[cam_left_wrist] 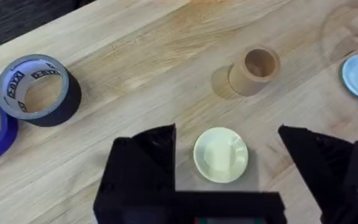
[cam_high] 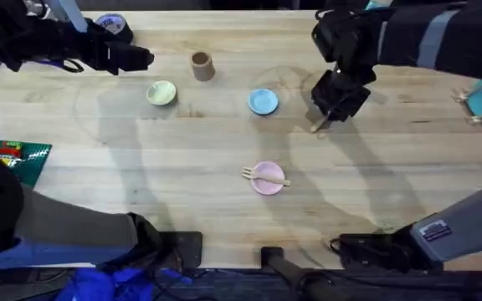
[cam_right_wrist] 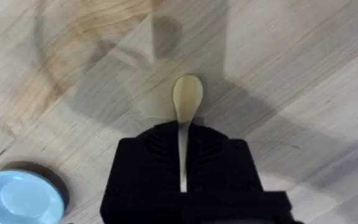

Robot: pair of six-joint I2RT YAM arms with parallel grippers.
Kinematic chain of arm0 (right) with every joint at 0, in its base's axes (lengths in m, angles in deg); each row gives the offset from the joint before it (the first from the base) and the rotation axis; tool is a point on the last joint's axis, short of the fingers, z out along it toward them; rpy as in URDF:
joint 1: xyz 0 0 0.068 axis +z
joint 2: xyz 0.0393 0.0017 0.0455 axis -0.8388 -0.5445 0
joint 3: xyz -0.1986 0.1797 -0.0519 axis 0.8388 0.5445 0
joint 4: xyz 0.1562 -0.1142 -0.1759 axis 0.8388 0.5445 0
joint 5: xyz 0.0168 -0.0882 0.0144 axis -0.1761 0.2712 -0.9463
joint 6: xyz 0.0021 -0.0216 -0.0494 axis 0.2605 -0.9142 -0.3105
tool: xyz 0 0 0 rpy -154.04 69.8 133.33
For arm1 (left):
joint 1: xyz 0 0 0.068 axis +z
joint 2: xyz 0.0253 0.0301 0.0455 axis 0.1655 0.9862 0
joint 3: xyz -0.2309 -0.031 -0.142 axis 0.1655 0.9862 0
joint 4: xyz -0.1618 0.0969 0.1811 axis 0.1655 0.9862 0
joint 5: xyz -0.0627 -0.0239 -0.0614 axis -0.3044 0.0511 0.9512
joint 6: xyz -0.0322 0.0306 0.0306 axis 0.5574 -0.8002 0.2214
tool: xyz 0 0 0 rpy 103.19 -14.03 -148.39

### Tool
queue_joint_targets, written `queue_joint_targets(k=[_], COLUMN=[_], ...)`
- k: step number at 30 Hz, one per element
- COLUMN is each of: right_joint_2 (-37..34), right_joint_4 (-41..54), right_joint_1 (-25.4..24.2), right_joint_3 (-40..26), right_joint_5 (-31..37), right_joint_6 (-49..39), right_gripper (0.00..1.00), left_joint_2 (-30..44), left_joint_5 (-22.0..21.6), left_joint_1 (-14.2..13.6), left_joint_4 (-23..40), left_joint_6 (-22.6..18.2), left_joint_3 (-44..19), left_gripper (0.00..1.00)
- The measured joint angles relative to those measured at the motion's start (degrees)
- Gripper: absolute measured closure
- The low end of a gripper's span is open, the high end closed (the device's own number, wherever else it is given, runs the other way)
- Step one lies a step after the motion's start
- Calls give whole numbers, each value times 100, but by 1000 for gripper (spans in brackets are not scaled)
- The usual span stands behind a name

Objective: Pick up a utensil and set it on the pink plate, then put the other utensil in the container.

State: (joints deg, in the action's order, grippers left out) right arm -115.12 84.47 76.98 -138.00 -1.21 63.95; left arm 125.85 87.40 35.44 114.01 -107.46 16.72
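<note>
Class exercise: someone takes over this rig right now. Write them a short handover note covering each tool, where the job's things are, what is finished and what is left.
Left tool: open, holding nothing, above the yellow plate.
Right tool: shut on the spoon, just right of the blue plate.
Fork: lying across the pink plate, so that step is done.
Cup: upright at the far side; nothing seen inside.
Left: carry the spoon to the cup and drop it in.
</note>
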Motion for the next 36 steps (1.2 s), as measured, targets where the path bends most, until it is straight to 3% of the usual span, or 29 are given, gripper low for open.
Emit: queue_joint_targets(k=[11,20,25,32,36], right_joint_2=[-220,-312,-310,-312,-311], right_joint_4=[-55,-107,-290,-1287,-2219], right_joint_1=[0,0,0,0,0], right_joint_3=[-369,-1543,-1833,-1847,-1849], right_joint_5=[17,106,214,156,-478], right_joint_6=[-599,-2232,-3248,-4488,-5194], right_gripper=[968,967,967,967,967], left_joint_2=[0,0,0,0,0], left_joint_5=[0,0,0,0,1], left_joint_1=[0,0,0,0,0], left_joint_4=[0,0,0,0,0], left_joint_6=[0,0,0,0,0], left_joint_3=[0,0,0,0,0], left_gripper=[8,8,8,8,8])
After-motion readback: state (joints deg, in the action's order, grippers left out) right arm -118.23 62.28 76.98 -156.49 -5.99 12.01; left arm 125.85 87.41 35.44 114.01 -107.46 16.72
